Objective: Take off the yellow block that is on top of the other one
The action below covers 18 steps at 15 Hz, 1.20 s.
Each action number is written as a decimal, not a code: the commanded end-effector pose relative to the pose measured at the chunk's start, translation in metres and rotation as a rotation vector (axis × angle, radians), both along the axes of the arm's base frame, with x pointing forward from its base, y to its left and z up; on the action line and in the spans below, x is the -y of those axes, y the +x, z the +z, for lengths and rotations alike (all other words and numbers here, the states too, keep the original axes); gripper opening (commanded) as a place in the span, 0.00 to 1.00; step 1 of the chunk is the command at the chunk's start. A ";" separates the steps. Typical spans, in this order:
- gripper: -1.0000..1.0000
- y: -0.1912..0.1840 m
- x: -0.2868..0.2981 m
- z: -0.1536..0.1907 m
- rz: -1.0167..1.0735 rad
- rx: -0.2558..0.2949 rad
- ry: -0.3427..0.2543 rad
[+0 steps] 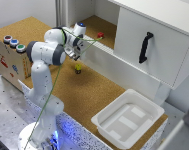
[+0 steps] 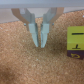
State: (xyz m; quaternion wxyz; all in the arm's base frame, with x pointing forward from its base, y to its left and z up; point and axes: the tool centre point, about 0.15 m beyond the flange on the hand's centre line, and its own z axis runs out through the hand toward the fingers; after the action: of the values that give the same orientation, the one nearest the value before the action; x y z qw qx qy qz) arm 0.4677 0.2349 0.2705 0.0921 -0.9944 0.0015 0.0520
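Cork covers the big table (image 1: pixel 94 95), and my white arm (image 1: pixel 44 60) leans over it. A white tub (image 1: pixel 126 120) sits near the front edge. My gripper (image 2: pixel 39 42) hangs above the cork with its jaws pressed together, holding nothing. The yellow block (image 2: pixel 76 37) sits on top of the dark brown block (image 2: pixel 76 56), just beside my fingers (image 2: pixel 33 32). I think I must spread the jaws, slide over the yellow block, come down straight, and pinch only it, not the brown one.
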 end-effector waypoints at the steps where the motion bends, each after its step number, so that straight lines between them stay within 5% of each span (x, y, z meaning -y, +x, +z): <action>1: 0.00 -0.012 0.033 -0.015 -0.035 -0.039 -0.067; 4: 0.00 -0.026 0.078 -0.019 -0.101 -0.042 -0.115; 8: 0.00 -0.063 0.159 0.018 -0.353 0.060 -0.182; 16: 0.00 -0.076 0.149 0.022 -0.358 0.084 -0.138; 17: 1.00 -0.072 0.141 0.024 -0.339 0.092 -0.135; 18: 1.00 -0.069 0.134 0.029 -0.311 0.115 -0.134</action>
State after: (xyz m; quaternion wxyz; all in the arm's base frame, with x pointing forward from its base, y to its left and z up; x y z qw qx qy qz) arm 0.4056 0.0796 0.3014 0.0060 -0.9829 0.1809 0.0342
